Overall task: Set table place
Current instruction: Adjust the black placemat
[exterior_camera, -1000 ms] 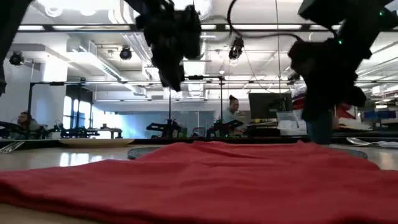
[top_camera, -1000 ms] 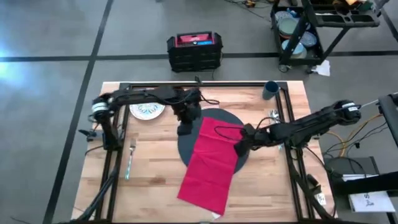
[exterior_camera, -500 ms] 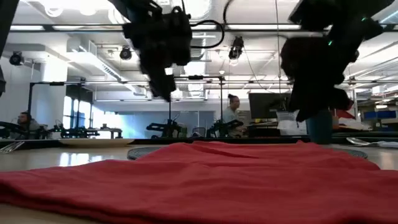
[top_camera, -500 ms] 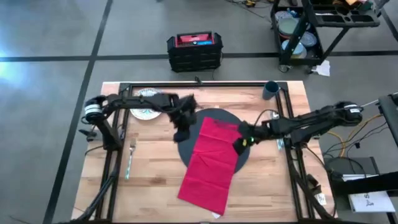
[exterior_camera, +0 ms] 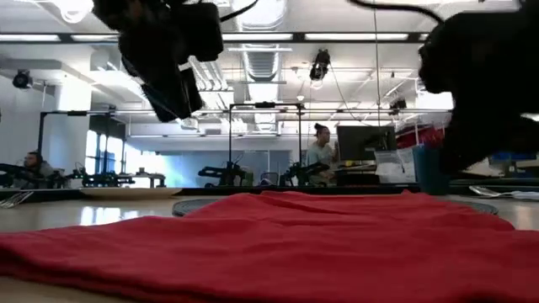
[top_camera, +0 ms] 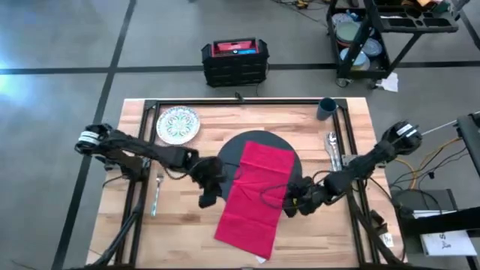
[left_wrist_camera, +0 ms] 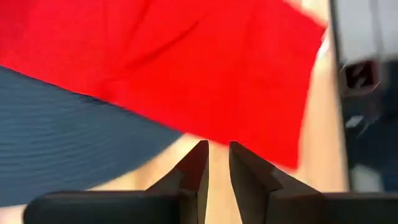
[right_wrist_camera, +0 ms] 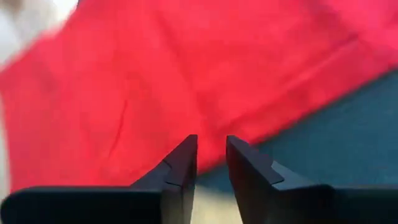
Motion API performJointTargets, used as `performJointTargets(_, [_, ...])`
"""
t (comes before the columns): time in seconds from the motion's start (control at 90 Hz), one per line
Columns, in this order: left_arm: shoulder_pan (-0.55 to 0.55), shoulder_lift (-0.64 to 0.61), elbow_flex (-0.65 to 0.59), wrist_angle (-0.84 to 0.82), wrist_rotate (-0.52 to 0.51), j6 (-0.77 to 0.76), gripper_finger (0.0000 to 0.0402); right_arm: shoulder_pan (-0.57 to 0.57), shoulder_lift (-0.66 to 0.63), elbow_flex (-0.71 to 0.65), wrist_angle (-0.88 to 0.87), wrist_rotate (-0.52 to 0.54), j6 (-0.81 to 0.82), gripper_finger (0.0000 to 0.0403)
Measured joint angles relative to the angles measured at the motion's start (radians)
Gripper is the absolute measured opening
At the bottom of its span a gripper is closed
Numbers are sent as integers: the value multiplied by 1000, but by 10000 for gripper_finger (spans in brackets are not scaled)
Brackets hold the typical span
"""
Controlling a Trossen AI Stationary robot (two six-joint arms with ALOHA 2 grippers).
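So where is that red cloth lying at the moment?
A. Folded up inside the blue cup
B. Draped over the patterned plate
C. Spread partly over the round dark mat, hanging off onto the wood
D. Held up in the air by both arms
C: in the high view the red cloth lies flat with its far end on the round dark mat and its near end on the wooden table.

One napkin (top_camera: 255,196), one mat (top_camera: 233,147), one plate (top_camera: 178,124), one fork (top_camera: 158,190), one cup (top_camera: 327,109).

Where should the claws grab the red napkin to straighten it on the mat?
Probably the two long side edges of the napkin, from above: it lies flat and slanted across the mat, with the left claw and right claw flanking it.
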Motion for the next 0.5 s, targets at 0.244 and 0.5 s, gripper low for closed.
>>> performJointTargets(0.244, [-133,16,-126,480,-79,-203,30,-77,-63,1,74,-171,-248,19])
performJointTargets(0.5, [-139,25,-135,476,-255,-203,21,47,-86,0,83,-298,-245,3])
